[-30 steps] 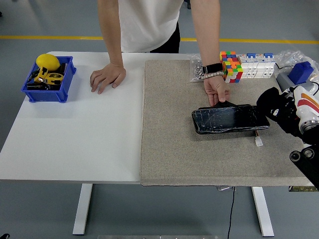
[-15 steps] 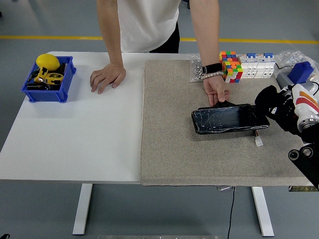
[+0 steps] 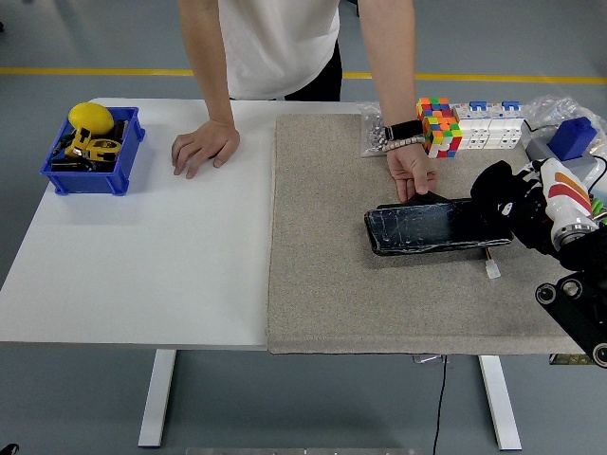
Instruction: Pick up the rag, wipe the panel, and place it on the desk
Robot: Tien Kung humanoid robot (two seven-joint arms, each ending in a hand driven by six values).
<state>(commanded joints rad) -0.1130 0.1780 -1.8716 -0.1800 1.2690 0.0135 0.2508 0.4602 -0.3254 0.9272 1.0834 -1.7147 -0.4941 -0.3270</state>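
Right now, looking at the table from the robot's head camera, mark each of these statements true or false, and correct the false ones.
1. The black panel lies on the beige mat. True.
2. The blue bin stands on the mat. False: it stands on the bare white table, at the far left.
3. One of the person's hands touches the panel's far edge. True.
4. The robot's right hand is at the left end of the panel. False: it is at the right end.
5. The colourful cube sits in the blue bin. False: it sits at the far right of the table, beside white blocks.
6. The person's other hand rests flat on the white table. True.
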